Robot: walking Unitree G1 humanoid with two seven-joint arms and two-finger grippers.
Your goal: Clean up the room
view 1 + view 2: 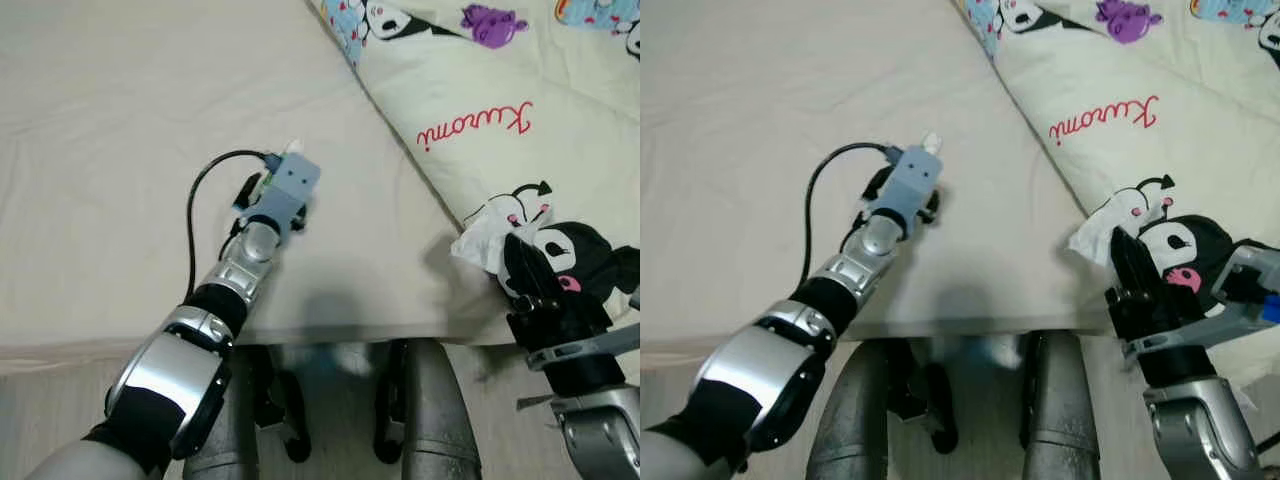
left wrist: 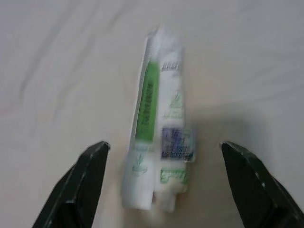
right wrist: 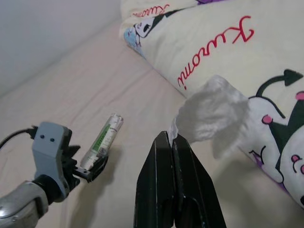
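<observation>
Straddling a green-labelled packet [image 2: 159, 130], left gripper [image 2: 164, 183] jaws gape wide.

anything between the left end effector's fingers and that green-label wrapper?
No. In the left wrist view the wrapper lies on bare sheet between the open left end effector's fingers, with nothing in between.

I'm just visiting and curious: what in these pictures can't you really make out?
- Print on the wrapper: blurred in the left wrist view.
- Wrapper in the eye views: mostly covered by the left gripper.
- Tissue base: hidden between the right gripper fingers.
- Quilt: cut off by the frame edges.
</observation>
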